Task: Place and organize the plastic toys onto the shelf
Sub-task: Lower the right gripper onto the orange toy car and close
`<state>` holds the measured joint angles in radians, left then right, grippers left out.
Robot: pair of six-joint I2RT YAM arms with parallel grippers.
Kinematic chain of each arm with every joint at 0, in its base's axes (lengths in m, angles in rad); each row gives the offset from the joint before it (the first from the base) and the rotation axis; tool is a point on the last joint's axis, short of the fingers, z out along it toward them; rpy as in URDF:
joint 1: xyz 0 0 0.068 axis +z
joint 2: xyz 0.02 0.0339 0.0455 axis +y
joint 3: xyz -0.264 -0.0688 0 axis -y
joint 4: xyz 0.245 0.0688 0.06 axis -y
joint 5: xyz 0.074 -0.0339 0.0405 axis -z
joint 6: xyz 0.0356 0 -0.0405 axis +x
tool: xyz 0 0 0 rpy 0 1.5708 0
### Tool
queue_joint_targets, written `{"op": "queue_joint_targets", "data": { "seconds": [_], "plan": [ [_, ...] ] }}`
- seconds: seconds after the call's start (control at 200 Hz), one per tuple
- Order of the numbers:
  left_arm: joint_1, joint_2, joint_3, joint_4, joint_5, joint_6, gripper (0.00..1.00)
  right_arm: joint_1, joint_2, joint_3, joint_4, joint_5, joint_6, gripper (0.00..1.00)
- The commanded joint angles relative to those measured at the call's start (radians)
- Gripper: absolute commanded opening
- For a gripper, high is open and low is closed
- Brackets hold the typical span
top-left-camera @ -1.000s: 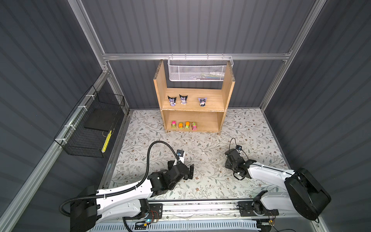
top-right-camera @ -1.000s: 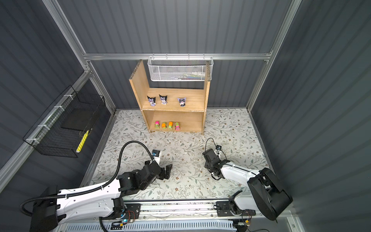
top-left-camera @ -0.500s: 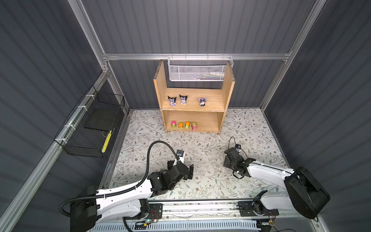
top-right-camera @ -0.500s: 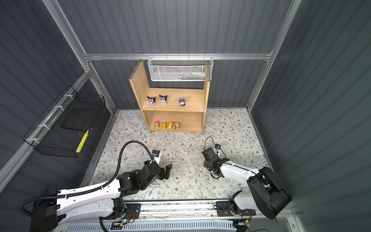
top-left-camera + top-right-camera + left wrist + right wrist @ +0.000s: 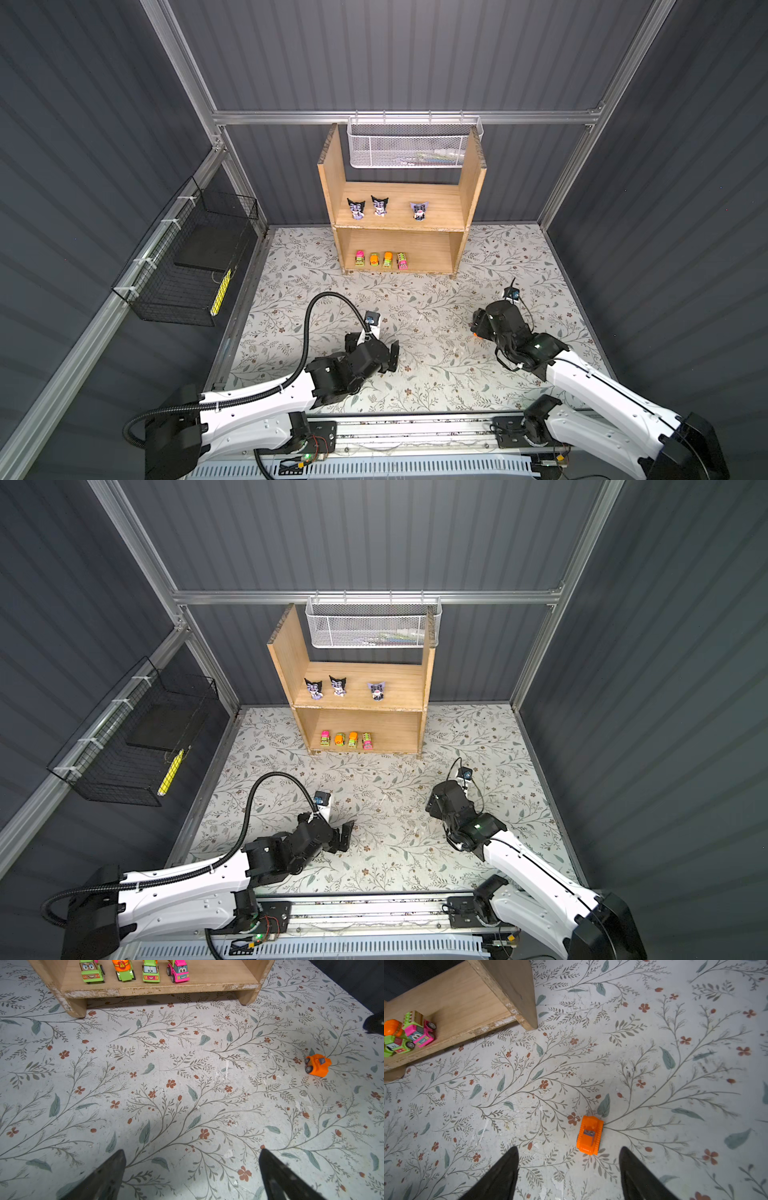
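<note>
The wooden shelf point(image 5: 330, 178) point(image 5: 286, 654) stands at the back of the floral mat. Three purple-and-black figurines point(image 5: 379, 205) stand on its upper tier. Several neon toy cars point(image 5: 387, 260) point(image 5: 150, 971) point(image 5: 419, 1030) line its lower tier. One orange toy car point(image 5: 589, 1135) point(image 5: 318, 1065) lies tipped over on the mat, just ahead of my right gripper point(image 5: 568, 1148) point(image 5: 476, 328). That gripper is open, its fingers apart from the car. My left gripper point(image 5: 191, 1151) point(image 5: 392, 353) hangs open and empty over the near middle of the mat.
A white mesh basket point(image 5: 415, 145) hangs above the shelf between its side panels. A black wire basket point(image 5: 187, 266) is fixed to the left wall. Dark corrugated walls close in the mat, and the arms' rail point(image 5: 415, 432) runs along the front.
My right gripper's jaws have opened, and that arm has risen. The left arm has not moved.
</note>
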<state>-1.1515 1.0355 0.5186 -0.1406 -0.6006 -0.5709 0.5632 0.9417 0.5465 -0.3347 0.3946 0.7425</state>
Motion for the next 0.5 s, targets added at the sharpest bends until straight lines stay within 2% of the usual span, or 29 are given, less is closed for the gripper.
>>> {"op": "queue_joint_targets", "data": {
  "seconds": [0.0, 0.16, 0.495],
  "plan": [
    [-0.004, 0.028, 0.026, 0.004, -0.029, 0.041, 1.0, -0.006, 0.001, -0.005, -0.046, 0.035, 0.01, 0.73],
    [-0.004, 0.046, 0.047, 0.006, -0.043, 0.078, 1.0, -0.006, 0.045, -0.035, -0.001, 0.026, 0.038, 0.74],
    [-0.003, 0.073, 0.06, 0.003, -0.045, 0.091, 1.0, -0.006, 0.293, -0.074, 0.185, 0.003, 0.094, 0.67]
  ]
}}
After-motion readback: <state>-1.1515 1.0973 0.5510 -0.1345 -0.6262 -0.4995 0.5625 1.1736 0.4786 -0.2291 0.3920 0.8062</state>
